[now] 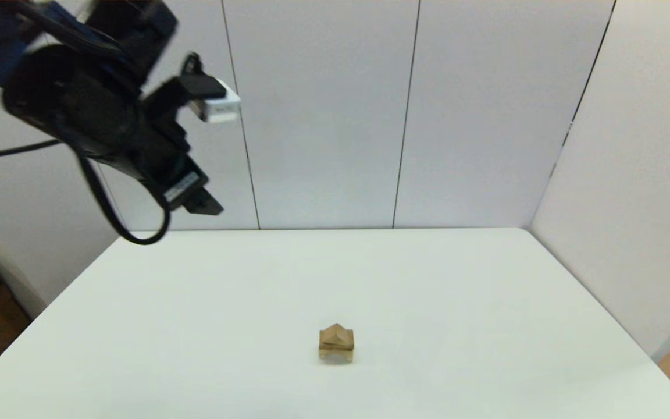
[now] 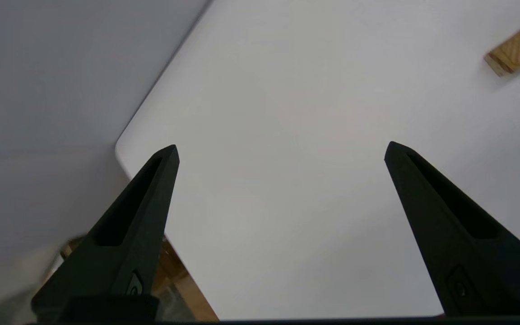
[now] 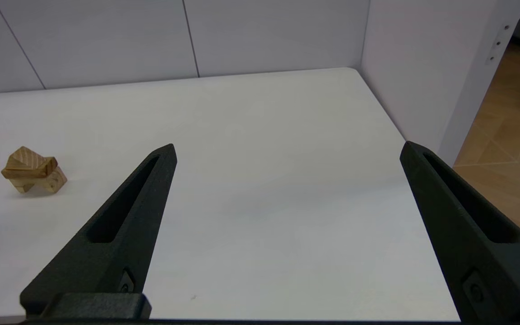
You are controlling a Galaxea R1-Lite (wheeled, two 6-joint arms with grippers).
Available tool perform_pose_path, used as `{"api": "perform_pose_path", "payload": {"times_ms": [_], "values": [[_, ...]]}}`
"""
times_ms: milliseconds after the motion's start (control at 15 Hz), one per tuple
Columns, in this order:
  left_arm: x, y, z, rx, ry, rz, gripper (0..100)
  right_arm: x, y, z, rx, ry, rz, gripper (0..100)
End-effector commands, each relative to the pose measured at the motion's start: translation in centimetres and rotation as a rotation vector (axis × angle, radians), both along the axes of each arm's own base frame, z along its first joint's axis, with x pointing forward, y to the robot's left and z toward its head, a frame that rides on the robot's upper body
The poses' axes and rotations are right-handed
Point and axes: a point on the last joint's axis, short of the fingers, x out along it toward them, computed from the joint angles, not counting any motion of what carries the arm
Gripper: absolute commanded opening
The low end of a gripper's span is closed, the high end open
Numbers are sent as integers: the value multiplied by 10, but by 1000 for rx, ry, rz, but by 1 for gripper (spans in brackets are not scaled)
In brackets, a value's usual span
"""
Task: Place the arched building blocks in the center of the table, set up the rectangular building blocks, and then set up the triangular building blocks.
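Left gripper (image 2: pixel 281 151): wide open, empty, raised above the table (image 1: pixel 195 326).
Right gripper (image 3: pixel 287 151): wide open, empty.
Blocks: wedge (image 1: pixel 335 334) on slab (image 1: pixel 336 347) on arch block (image 1: pixel 335 355).

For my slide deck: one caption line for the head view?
Three wooden blocks stacked mid-table, wedge on top; left hand raised clear.

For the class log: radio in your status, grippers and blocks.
Left gripper open, raised high. Right gripper open, idle. Triangular block tops rectangular slab on arched block. Nothing obstructing.
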Motion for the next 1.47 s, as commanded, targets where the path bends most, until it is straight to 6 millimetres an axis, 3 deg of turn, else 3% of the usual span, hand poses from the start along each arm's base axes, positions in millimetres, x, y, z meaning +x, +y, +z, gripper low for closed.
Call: {"api": "perform_pose_path", "payload": {"times_ms": [67,200,333,533,800,1000,1467], "values": [[-137,102,56,-129,-258,304,100,0,0,0,0,2,-1,100],[-184,119,45,-159,-303,432,100,0,0,0,0,1,-1,100],[-232,123,24,-257,-394,506,100,0,0,0,2,1,1,100],[-269,125,-16,-343,-564,540,100,0,0,0,0,1,-1,100],[-280,125,-68,-454,-742,564,100,0,0,0,2,1,-1,100],[-273,125,-105,-506,-891,528,100,0,0,0,2,1,-1,100],[-275,125,-167,-577,-876,487,100,0,0,0,2,1,-1,100]]}}
